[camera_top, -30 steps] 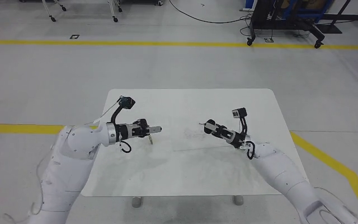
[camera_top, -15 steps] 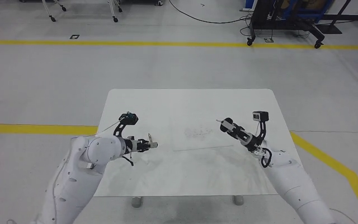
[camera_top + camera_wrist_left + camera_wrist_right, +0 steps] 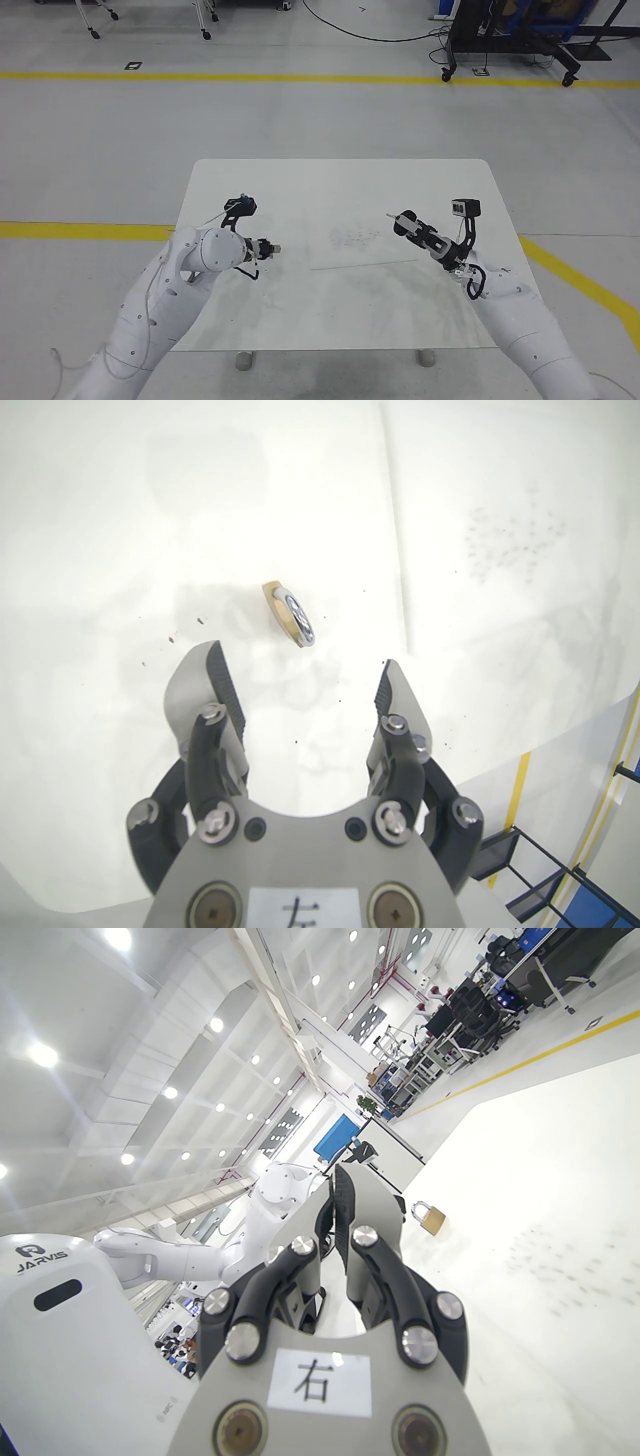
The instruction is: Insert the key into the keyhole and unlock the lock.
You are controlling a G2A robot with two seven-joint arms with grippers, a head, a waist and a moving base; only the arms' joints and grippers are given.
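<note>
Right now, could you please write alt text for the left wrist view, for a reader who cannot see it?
A small brass padlock with a silver shackle rests on the white table, just beyond the open left gripper, whose black ribbed pads touch nothing.
</note>
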